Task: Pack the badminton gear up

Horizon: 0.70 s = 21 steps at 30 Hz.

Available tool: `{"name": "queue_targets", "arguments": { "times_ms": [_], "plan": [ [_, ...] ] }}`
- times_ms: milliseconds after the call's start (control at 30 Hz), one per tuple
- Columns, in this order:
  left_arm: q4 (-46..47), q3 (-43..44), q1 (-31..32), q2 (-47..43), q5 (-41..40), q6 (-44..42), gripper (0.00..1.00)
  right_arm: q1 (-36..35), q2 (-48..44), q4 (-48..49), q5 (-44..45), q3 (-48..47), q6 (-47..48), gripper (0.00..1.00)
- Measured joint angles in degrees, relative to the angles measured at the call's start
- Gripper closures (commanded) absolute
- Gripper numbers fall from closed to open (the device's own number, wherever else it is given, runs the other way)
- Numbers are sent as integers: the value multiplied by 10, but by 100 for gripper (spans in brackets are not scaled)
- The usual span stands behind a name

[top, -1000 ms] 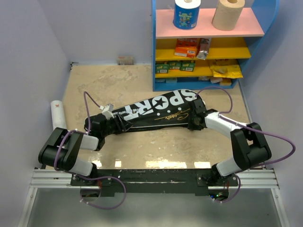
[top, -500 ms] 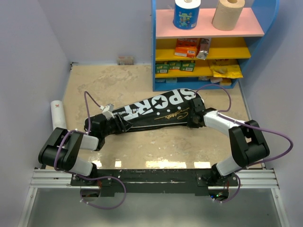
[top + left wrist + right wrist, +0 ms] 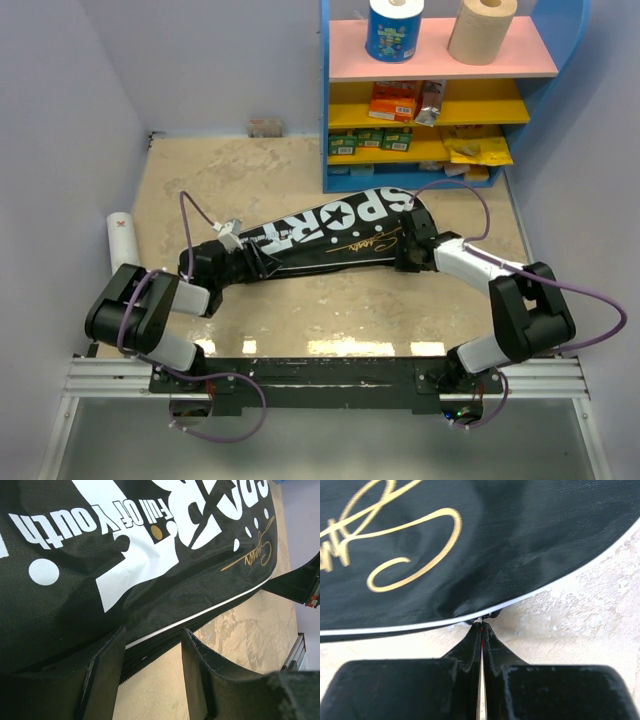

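The black racket cover (image 3: 330,232) lettered "SPORT" lies slantwise across the table. My left gripper (image 3: 262,262) is at its narrow left end. In the left wrist view it (image 3: 152,632) stands open, its fingers (image 3: 107,650) astride the cover's (image 3: 125,555) zipped, white-piped edge. My right gripper (image 3: 403,262) is at the wide end's near edge. In the right wrist view it (image 3: 481,624) is shut, its tips pinching a small dark zip pull under the piping of the cover (image 3: 470,540), and the fabric puckers there. A long white tube (image 3: 123,240) lies at the left wall. Rackets and shuttlecocks are out of view.
A blue shelf unit (image 3: 545,30) stands at the back right, with paper rolls (image 3: 482,28) on top and orange and yellow packets (image 3: 395,100) on the lower shelves. A wall runs along the table's left side. The arms' mounting rail (image 3: 330,370) runs along the near edge.
The right gripper has shut on the cover's near edge, and the right arm has shifted slightly. The left gripper and the cover stay put.
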State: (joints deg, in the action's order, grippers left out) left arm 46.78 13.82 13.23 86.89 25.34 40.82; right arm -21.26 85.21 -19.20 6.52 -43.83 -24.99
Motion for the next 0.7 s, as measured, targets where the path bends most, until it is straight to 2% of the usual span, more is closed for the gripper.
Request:
{"name": "queue_targets", "arguments": {
  "times_ms": [167,333,700],
  "plan": [
    [21,2,0,18,8,1,47,-23,-17,-3,-7,0,-3,100],
    [35,2,2,28,13,1,48,-78,-7,2,-18,-3,-21,100],
    [44,3,12,33,10,0,48,-196,133,55,-29,-110,-92,100]
  ]
}}
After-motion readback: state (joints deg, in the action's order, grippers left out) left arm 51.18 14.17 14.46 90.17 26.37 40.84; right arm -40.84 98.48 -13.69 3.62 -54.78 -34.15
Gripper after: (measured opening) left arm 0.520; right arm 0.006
